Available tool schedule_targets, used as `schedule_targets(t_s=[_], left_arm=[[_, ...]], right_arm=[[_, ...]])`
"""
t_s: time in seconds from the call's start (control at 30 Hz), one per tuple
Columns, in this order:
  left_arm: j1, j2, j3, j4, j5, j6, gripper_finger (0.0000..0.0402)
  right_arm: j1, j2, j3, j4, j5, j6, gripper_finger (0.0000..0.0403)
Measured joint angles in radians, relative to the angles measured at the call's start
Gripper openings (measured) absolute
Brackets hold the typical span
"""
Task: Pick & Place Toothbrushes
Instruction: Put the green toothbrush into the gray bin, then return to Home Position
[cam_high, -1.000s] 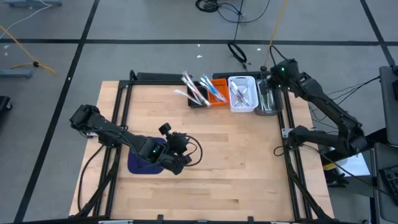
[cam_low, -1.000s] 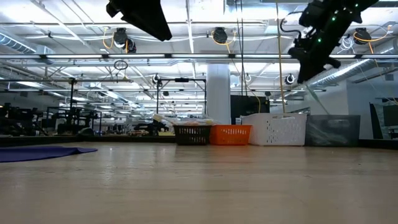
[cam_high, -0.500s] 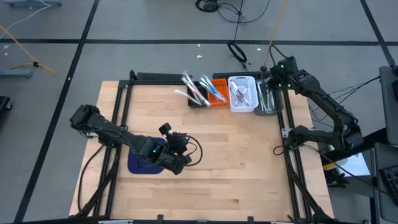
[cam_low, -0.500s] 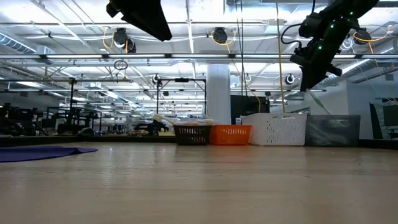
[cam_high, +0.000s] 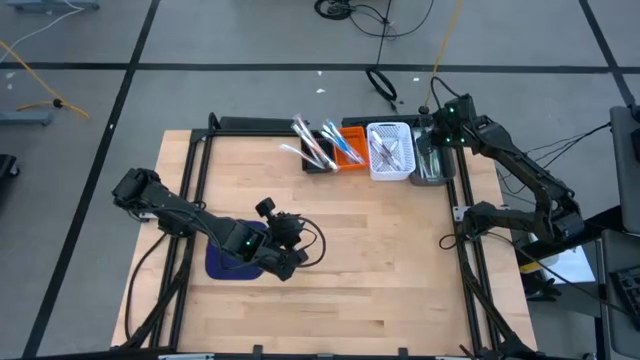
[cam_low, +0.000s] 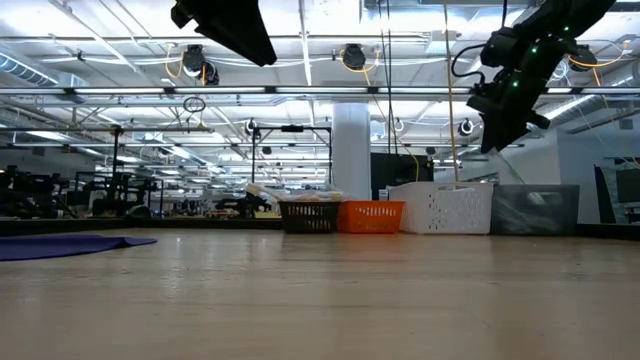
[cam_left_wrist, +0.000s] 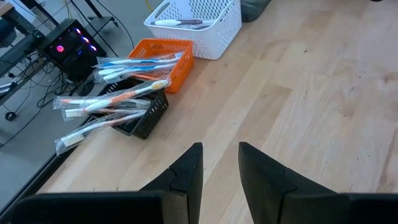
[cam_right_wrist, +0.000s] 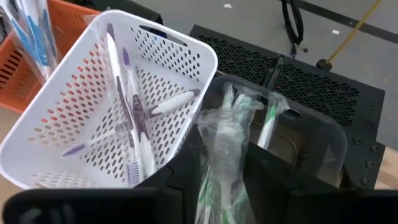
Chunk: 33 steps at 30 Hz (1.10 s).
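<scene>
Here the right gripper (cam_high: 437, 135) hangs above the clear bin (cam_high: 430, 165) at the far right end of the row of bins. In the right wrist view its two fingers (cam_right_wrist: 186, 168) stand a little apart, and a wrapped green-and-white toothbrush (cam_right_wrist: 225, 163) sits between them; whether they press on it or have let go, I cannot tell. The lower end of this toothbrush reaches into the clear bin, where other wrapped brushes (cam_right_wrist: 268, 118) stand. Just beside this gripper is the white bin (cam_right_wrist: 74, 118), with purple toothbrushes (cam_right_wrist: 127, 112) lying inside.

The left gripper (cam_left_wrist: 219, 163) waits high over the table (cam_left_wrist: 323, 93), well apart from the bins, near the dark blue mat (cam_high: 225, 262). Its fingers are apart and hold nothing. Ahead of it, more toothbrushes (cam_left_wrist: 115, 99) lie across the black bin (cam_left_wrist: 144, 118) and the orange bin (cam_left_wrist: 171, 53).
</scene>
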Motion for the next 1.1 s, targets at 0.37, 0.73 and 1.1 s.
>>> schedule_targets(t_s=[0.37, 0.73, 1.1], left_arm=[[0.000, 0.000, 0.000, 0.000, 0.000, -0.006, 0.0104], [0.000, 0.000, 0.000, 0.000, 0.000, -0.019, 0.0104], [0.000, 0.000, 0.000, 0.000, -0.004, -0.019, 0.0104]], right_arm=[[0.000, 0.000, -0.001, 0.016, 0.003, 0.003, 0.0164], [0.000, 0.000, -0.001, -0.002, 0.002, -0.029, 0.0219], [0.001, 0.000, -0.001, -0.007, -0.029, -0.005, 0.0224]])
